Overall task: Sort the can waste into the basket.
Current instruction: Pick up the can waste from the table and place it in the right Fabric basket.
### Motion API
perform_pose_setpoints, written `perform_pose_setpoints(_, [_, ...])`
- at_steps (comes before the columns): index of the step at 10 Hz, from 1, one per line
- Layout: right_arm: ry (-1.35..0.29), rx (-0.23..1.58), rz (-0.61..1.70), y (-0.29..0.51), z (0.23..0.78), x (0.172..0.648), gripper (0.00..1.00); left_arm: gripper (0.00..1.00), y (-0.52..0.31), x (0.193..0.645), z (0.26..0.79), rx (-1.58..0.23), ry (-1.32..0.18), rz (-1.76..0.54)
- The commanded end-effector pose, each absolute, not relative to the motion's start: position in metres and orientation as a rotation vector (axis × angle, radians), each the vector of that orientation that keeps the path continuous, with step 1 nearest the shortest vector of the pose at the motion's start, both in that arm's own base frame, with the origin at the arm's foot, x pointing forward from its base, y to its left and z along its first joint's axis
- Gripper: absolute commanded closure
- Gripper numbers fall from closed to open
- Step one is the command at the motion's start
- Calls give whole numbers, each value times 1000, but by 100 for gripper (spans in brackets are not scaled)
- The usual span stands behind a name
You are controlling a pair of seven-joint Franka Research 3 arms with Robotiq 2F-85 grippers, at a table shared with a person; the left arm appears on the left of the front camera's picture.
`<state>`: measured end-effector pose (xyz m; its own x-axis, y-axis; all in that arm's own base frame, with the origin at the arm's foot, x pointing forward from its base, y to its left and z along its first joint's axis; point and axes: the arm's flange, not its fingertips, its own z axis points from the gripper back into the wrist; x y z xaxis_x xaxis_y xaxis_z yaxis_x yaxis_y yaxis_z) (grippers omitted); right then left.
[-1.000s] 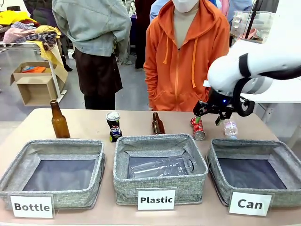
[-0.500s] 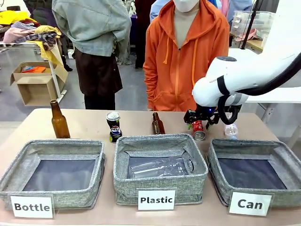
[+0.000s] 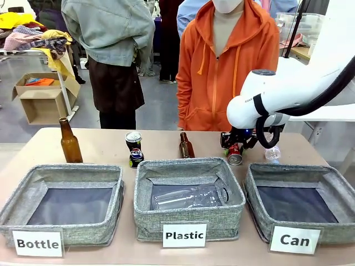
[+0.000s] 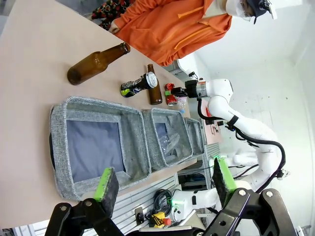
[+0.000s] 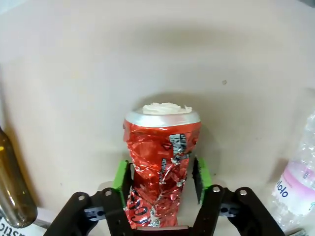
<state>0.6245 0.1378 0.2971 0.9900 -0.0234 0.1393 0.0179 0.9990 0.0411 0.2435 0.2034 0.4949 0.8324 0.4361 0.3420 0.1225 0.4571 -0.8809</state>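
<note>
Red can (image 5: 158, 157) sits between your right gripper's (image 5: 161, 178) pads (image 5: 121, 178), can't tell if clamped; left gripper's (image 4: 165, 179) wide open. Basket's (image 3: 333, 228) empty; black can (image 3: 133, 140) waits too.

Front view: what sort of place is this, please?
Probably a robotics lab set up for waste sorting: the Bottle basket, Plastic basket and Can basket, a white robot arm over the table, a cardboard box behind.

Your left gripper (image 4: 165, 177): held high, jaws wide apart. Your right gripper (image 5: 160, 177): held low, jaws half-narrowed.
</note>
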Motion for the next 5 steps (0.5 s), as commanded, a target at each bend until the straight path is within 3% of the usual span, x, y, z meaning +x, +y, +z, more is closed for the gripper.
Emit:
perform_pose_setpoints(1, [-160, -17, -50, 146, 301, 627, 100, 0, 204, 245, 496, -1106, -606, 190])
perform_pose_setpoints(3, [-156, -13, -52, 143, 303, 626, 97, 0, 204, 245, 496, -1106, -606, 190])
perform_pose_setpoints(5, [-170, 8, -42, 133, 327, 621, 100, 0, 204, 245, 496, -1106, -606, 190])
